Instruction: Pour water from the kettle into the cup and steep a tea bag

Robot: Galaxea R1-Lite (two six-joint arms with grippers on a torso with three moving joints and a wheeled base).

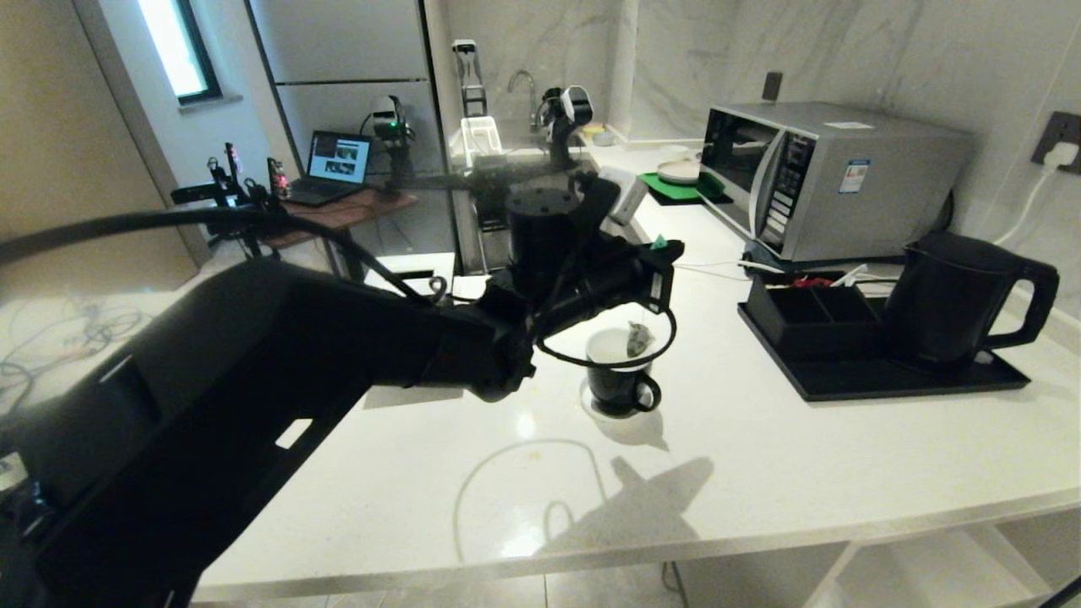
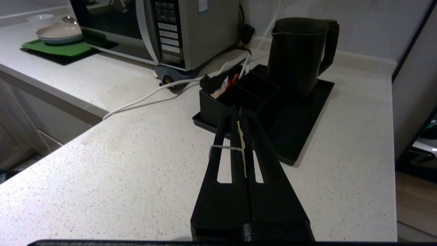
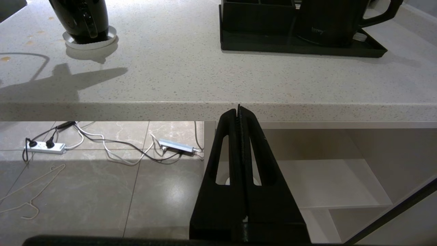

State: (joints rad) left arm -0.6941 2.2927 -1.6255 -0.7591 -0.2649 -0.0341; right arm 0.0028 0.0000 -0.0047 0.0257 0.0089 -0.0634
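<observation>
A glossy black cup [image 1: 622, 384] with a white inside stands on a white coaster mid-counter; it also shows in the right wrist view as the cup [image 3: 85, 18]. My left gripper [image 1: 665, 257] hovers just above it, shut on the tea bag's green tag [image 2: 241, 136], with the string [image 2: 223, 147] looped over one finger. The tea bag [image 1: 639, 338] hangs at the cup's mouth; water cannot be made out. The matte black kettle [image 1: 954, 304] stands on a tray to the right, apart from both grippers. My right gripper [image 3: 239, 109] is shut and empty, out past the counter's front edge.
The kettle shares a black tray [image 1: 887, 384] with a compartmented box [image 1: 806, 312]. Behind them stand a microwave [image 1: 811, 181] and a green mat with plates [image 1: 676, 179]. A white cable [image 2: 146, 97] crosses the counter. A black cable loop [image 1: 591, 359] from my left arm hangs by the cup.
</observation>
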